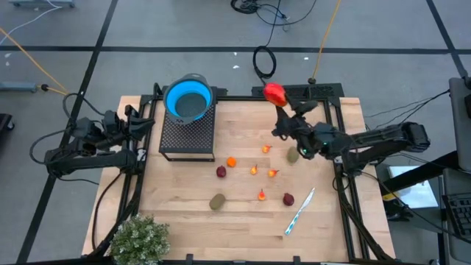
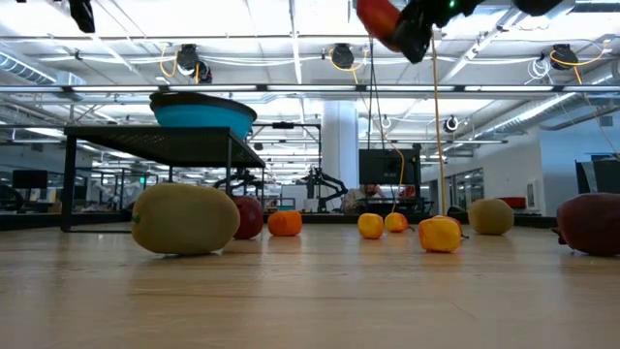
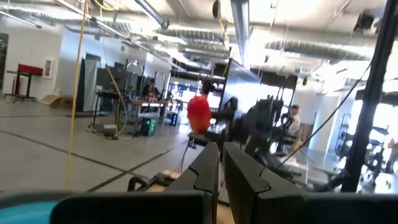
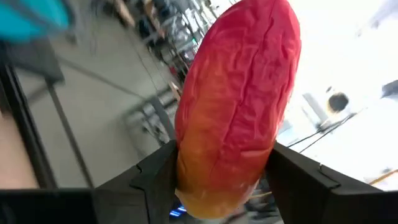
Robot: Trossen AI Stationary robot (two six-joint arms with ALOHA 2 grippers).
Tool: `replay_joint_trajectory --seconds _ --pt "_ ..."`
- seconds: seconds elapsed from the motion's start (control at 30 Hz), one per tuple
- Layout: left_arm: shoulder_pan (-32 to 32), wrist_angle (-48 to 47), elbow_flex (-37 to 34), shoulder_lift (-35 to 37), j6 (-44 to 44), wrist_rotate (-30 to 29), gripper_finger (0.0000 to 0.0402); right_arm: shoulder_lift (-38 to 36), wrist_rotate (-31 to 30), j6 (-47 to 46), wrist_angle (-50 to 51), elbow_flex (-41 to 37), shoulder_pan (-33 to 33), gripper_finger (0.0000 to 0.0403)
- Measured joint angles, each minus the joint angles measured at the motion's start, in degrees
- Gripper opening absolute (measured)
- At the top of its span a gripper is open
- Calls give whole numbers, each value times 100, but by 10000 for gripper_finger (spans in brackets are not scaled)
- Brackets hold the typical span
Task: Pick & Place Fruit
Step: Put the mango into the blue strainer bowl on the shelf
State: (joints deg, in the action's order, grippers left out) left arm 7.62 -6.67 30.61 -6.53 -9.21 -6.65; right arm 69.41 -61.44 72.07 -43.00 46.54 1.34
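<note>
The red-orange fruit (image 4: pixel 233 106) is clamped between the right gripper's (image 1: pixel 280 101) fingers (image 4: pixel 155 177), lifted high above the far right part of the table (image 1: pixel 331 221), right of the blue bowl (image 1: pixel 188 99) that sits on a black stand (image 1: pixel 187 136). On the table lie 2 brown-green ovals (image 1: pixel 217 200), 2 dark red balls (image 1: pixel 221 171) and several small orange bits (image 1: pixel 255 170), with a knife (image 1: pixel 299 212) near the right edge. The left gripper (image 3: pixel 219 171) waits at the left of the table, fingers drawn close together, holding nothing. A plant (image 1: pixel 138 240) stands at the near left corner.
</note>
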Motion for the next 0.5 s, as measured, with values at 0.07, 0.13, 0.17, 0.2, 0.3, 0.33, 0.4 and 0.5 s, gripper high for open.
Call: replay_joint_trajectory --seconds 0.07,0.13,0.17,0.2,0.3,0.33,0.4,0.5 --pt "2 132 0 -59 -100 2 24 90 40 149 -1 0 -98 210" --pt "0 202 -2 -159 -214 0 24 137 153 162 -5 0 -182 210" --pt "0 292 0 -227 -260 -9 24 146 167 165 -9 0 -214 210" --pt "2 367 -1 -311 -297 -53 24 146 167 169 -5 0 -240 210" --pt "2 654 0 -660 -253 -155 24 144 180 170 -10 0 -258 210" --pt "0 795 -2 -806 -202 -183 24 144 264 165 -9 0 -256 210" --pt "2 1147 -1 -1125 -108 -241 24 146 558 84 -41 0 -251 210" --pt "2 1752 -2 -1690 59 -243 29 144 1198 -143 -161 0 -195 210"
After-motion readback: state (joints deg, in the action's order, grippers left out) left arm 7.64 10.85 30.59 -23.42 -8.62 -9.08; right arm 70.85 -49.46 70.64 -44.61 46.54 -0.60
